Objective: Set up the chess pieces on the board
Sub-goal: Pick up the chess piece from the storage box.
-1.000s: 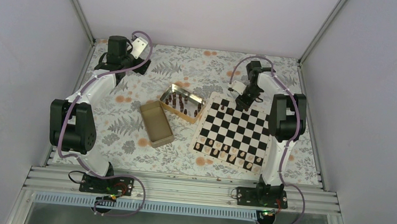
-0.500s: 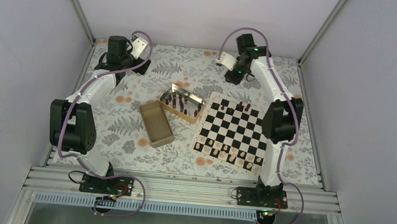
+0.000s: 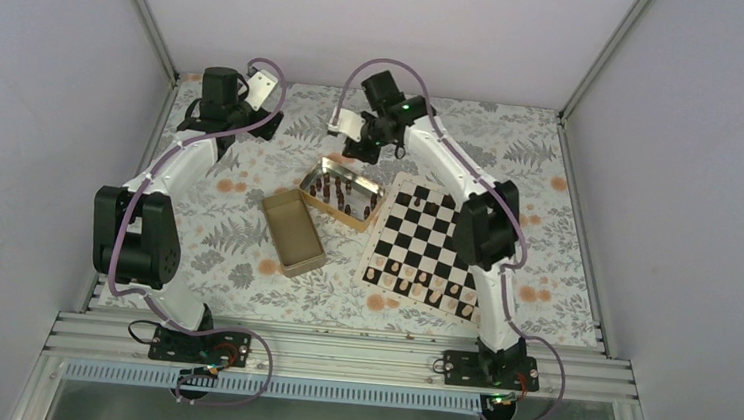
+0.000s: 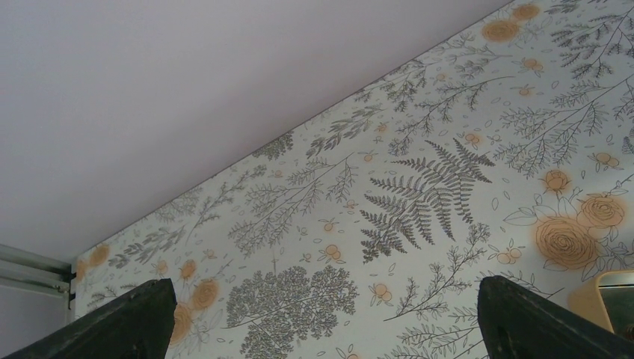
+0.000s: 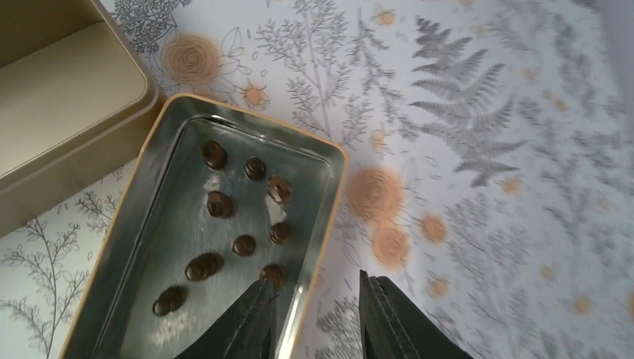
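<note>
Dark brown chess pieces (image 5: 244, 244) stand in an open golden tin (image 5: 262, 126), just below the right claw (image 5: 314, 318) (jaws parted, gripping nothing, above the tin's rim). The board (image 3: 436, 243) lies beside the tin. The left claw (image 4: 321, 314) gapes wide over the flowered tabletop (image 4: 419, 187), well apart.

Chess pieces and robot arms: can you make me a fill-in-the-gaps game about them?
1. The right gripper hovers over the shiny tin holding dark chess pieces, with ____ between its jaws.
2. The left gripper, over the flowery cloth, is wide ____.
3. The board has black and ____ squares.
Missing words: nothing, open, white.
</note>
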You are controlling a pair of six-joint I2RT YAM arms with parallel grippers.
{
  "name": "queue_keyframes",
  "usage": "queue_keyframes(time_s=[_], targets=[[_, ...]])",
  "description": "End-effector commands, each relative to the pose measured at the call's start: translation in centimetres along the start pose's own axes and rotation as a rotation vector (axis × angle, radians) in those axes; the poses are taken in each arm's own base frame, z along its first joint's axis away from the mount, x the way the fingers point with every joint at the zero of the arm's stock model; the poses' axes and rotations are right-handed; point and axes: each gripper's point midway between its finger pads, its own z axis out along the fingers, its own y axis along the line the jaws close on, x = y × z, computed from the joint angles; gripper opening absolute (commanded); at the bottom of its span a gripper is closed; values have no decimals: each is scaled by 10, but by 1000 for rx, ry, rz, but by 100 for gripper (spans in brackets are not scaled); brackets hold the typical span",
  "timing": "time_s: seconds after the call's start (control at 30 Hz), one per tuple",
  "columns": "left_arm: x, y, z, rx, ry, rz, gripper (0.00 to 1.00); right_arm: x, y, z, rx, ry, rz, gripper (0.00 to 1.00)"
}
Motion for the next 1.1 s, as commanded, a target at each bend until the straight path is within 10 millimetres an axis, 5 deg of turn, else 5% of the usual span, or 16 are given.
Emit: queue_keyframes(time_s=[0.0, 0.33, 1.07], targets=[[-13, 1, -7, -1, -35, 17, 100, -1, 24, 37, -111, 3, 29, 31], [-13, 0, -5, 6, -36, 16, 100, 20, 67, 59, -234, 74, 26, 36], [-12, 3, -8, -18, -40, 21, 100, 31, 53, 98, -155, 111, 50, 27]])
